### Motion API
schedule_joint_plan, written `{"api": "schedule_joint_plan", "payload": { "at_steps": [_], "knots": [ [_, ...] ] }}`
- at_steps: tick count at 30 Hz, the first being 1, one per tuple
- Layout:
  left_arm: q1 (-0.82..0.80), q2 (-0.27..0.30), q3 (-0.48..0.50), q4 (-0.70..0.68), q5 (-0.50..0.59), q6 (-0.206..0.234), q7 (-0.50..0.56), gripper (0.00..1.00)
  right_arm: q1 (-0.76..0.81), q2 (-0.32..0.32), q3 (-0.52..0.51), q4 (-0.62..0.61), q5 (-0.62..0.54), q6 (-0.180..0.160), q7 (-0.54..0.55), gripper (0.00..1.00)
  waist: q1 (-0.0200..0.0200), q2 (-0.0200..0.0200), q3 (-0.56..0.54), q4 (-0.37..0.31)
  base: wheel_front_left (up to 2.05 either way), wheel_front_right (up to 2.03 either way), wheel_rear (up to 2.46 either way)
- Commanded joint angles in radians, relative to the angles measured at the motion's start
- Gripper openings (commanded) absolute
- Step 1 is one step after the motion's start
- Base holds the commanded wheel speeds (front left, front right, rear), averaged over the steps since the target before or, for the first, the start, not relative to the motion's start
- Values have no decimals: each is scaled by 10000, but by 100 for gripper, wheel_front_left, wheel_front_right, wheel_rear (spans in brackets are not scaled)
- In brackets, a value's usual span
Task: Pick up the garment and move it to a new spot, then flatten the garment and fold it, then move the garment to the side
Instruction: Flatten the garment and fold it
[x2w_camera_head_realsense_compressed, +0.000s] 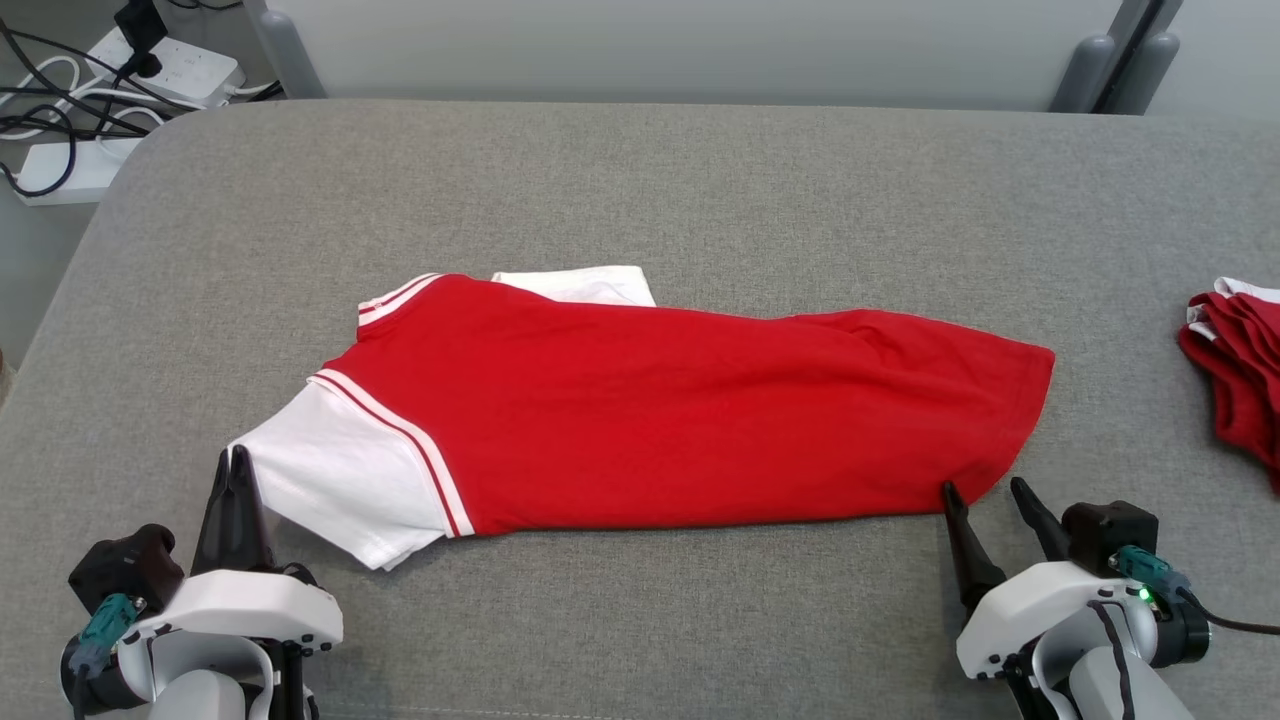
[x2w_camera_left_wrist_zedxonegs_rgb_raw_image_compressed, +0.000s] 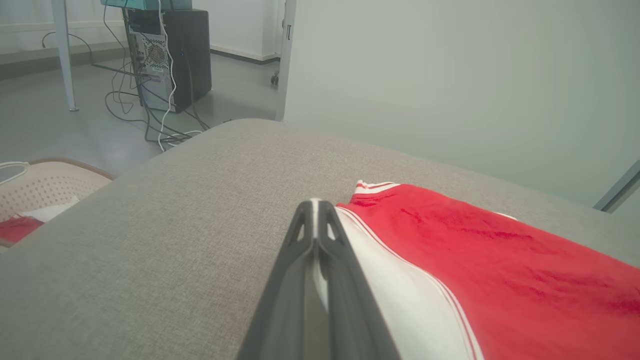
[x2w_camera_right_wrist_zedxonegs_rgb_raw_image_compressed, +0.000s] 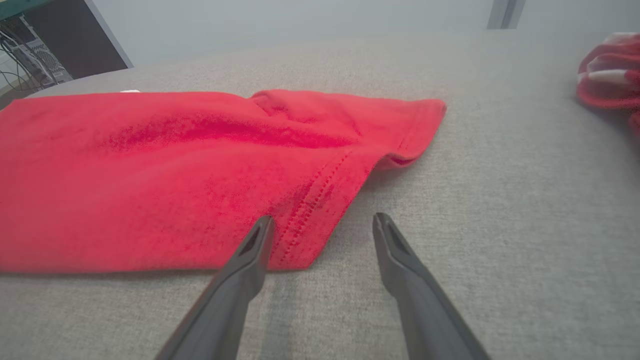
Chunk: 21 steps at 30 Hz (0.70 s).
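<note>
I see my left tool (x2w_camera_head_realsense_compressed: 232, 458) clenched on the garment's (x2w_camera_head_realsense_compressed: 680, 410) white sleeve edge, my right tool (x2w_camera_head_realsense_compressed: 982, 487) released at its hem corner on the worktop (x2w_camera_head_realsense_compressed: 700, 180).

The T-shirt (x2w_camera_head_realsense_compressed: 680, 420) is bright red with white sleeves (x2w_camera_head_realsense_compressed: 340, 480) (thin red and white stripes run where the near sleeve meets the red, and at the neck too). The bench (x2w_camera_head_realsense_compressed: 640, 180) is plain grey cloth. A pile of clothes (x2w_camera_head_realsense_compressed: 1235, 370) is red with bits of white. The left pincer (x2w_camera_head_realsense_compressed: 232, 462) and the right pincer (x2w_camera_head_realsense_compressed: 983, 487) have black fingers on white bodies, each with a blue-green plug. The power strips (x2w_camera_head_realsense_compressed: 180, 65) are white. The basket (x2w_camera_left_wrist_zedxonegs_rgb_raw_image_compressed: 45, 187) is cream.
</note>
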<state>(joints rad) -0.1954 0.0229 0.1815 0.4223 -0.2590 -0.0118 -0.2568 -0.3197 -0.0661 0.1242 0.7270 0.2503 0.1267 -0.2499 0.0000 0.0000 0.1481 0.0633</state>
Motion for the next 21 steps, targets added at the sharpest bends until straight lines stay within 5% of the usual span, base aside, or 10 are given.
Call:
{"api": "schedule_joint_plan", "payload": {
  "at_steps": [1, 3, 9, 10, 11, 12, 13, 21],
  "knots": [
    [-433, 274, 258, -79, -112, 89, -49, 4, -238, -18, 355, -55, 137, 40, -118, 100, 0, 0, 41, 12, 0, 0, 0],
    [-481, 274, 188, 47, -118, 86, -49, 100, -371, -21, 496, 85, 373, 40, -118, 100, 0, 0, 80, 40, 0, 0, 0],
    [-557, 274, -41, 131, -91, -20, -49, 100, -645, -84, 1371, 539, 1040, 40, -118, 100, 0, 0, 130, 258, 0, 0, 0],
    [-542, 274, -93, 102, -105, -23, -49, 100, -667, -97, 1564, 656, 1209, 40, -118, 91, 0, 0, 127, 295, 0, 0, 0],
    [-521, 274, -148, 70, -115, -20, -49, 100, -694, -110, 1765, 771, 1406, 40, -118, 46, 0, 0, 119, 331, 0, 0, 0],
    [-497, 274, -205, 33, -130, -22, -49, 100, -746, -145, 1952, 784, 1589, 40, -118, 18, 0, 0, 110, 368, 0, 0, 0],
    [-471, 273, -273, -6, -125, -36, -49, 100, -795, -180, 2135, 705, 1808, 40, -118, 0, 0, 0, 102, 414, 0, 0, 0],
    [-363, 273, -800, -167, -353, -61, -49, 100, -1792, -1162, 2437, -1783, 3037, 40, -118, 0, 0, 0, 154, 550, 0, 0, 0]
  ]
}}
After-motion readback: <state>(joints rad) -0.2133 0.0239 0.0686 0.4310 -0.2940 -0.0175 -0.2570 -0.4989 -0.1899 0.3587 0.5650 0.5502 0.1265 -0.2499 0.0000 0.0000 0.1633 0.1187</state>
